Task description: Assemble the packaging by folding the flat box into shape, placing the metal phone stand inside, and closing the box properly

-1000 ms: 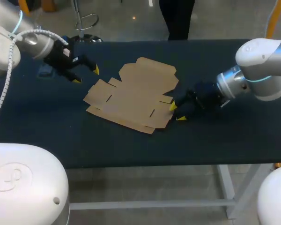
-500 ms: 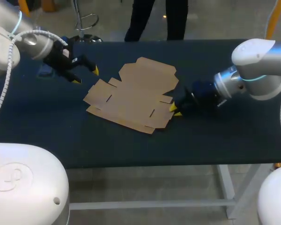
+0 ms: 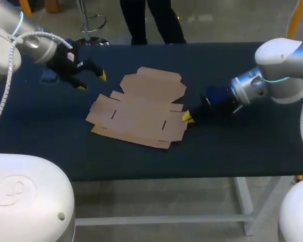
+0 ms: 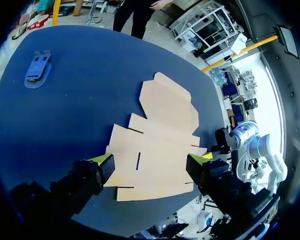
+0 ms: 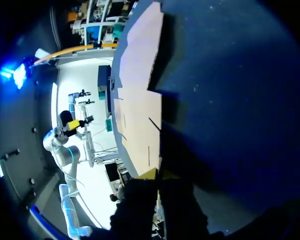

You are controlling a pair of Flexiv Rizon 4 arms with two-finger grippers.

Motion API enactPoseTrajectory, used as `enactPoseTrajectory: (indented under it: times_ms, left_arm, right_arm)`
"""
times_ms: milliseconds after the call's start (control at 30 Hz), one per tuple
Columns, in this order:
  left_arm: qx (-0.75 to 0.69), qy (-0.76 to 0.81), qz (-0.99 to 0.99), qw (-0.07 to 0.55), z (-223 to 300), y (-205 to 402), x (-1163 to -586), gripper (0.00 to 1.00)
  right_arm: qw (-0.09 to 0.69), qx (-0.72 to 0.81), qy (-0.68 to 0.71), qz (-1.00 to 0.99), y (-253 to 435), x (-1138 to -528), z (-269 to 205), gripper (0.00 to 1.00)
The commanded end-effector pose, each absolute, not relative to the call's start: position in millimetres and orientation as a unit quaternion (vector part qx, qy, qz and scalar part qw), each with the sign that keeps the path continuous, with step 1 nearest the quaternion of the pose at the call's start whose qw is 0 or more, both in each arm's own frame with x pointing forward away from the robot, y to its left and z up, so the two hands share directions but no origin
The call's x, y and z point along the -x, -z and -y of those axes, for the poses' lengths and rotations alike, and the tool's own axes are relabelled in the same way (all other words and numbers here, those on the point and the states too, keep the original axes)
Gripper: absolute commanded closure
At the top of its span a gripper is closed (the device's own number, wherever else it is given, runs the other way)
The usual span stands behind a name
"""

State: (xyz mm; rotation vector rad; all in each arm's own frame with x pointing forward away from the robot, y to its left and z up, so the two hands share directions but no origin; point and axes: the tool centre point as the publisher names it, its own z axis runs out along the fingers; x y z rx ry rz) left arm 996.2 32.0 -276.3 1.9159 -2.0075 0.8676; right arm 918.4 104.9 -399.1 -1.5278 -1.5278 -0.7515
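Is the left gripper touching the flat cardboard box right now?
Apart. The head view shows bare table between the left gripper and the flat box.

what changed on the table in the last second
The right pincer moved in at the right edge of the flat box, which slid toward the left arm's side and turned a little. The left pincer kept its place, open, off the box's far left corner.

**Left gripper (image 3: 93, 81) spread, right gripper (image 3: 188, 117) closed**

Your left arm comes in from the side with its wrist angled down and its yellow tips wide apart. Your right arm is stretched low toward the middle, its tips pressed together, well apart from the left gripper.
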Motion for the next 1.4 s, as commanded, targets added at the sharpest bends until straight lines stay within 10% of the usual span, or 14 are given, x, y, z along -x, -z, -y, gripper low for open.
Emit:
enactPoseTrajectory:
  times_ms: [33, 567, 667, 800, 1033, 1200, 1400]
  left_arm:
    - [-0.654, -0.292, 0.688, 0.119, -31, 275, -999, 0.00]
    - [-0.650, -0.291, 0.691, 0.122, -24, 276, -1001, 0.00]
    - [-0.650, -0.290, 0.692, 0.123, -24, 276, -1001, 0.00]
    - [-0.650, -0.289, 0.691, 0.124, -23, 278, -1000, 0.00]
    - [-0.651, -0.288, 0.691, 0.127, -19, 280, -1000, 0.00]
    - [-0.649, -0.288, 0.692, 0.129, -17, 281, -1000, 0.00]
    - [-0.648, -0.287, 0.693, 0.130, -17, 282, -1000, 0.00]
  right_arm:
    - [0.454, 0.580, 0.285, 0.614, 400, -926, -95, 1.00]
    - [0.444, 0.572, 0.234, 0.649, 391, -921, -89, 1.00]
    - [0.430, 0.582, 0.237, 0.648, 390, -922, -88, 0.36]
    - [0.400, 0.604, 0.255, 0.641, 389, -920, -85, 0.05]
    - [0.349, 0.633, 0.310, 0.618, 389, -910, -83, 0.18]
    - [0.331, 0.639, 0.338, 0.606, 389, -905, -84, 0.50]
    - [0.316, 0.650, 0.350, 0.596, 387, -903, -85, 0.51]
